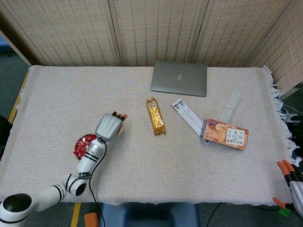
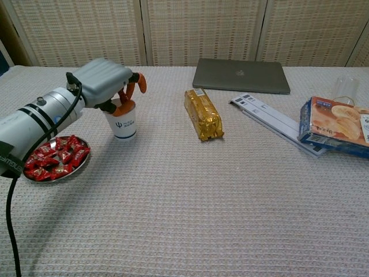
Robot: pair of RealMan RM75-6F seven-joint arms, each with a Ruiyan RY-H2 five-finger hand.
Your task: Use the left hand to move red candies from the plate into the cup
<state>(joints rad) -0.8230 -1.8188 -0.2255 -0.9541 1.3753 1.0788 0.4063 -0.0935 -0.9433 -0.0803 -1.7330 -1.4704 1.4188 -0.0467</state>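
A small white paper cup [image 2: 124,122] stands on the woven cloth, with a metal plate [image 2: 82,162] of red wrapped candies [image 2: 55,157] to its left and nearer me. My left hand [image 2: 106,83] hovers directly over the cup, its orange-tipped fingers [image 2: 140,82] spread, one dipping into the cup's mouth. No candy shows in it. From the head view the left hand [image 1: 110,126] hides most of the cup, and the plate [image 1: 84,144] lies beside the forearm. My right hand [image 1: 292,183] hangs off the table's right front corner, fingers apart, holding nothing.
A gold snack packet [image 2: 203,113] lies right of the cup. Further back sits a closed laptop [image 2: 241,75]. To the right are a long white box [image 2: 277,122], a biscuit box [image 2: 333,127] and a clear glass [image 2: 346,89].
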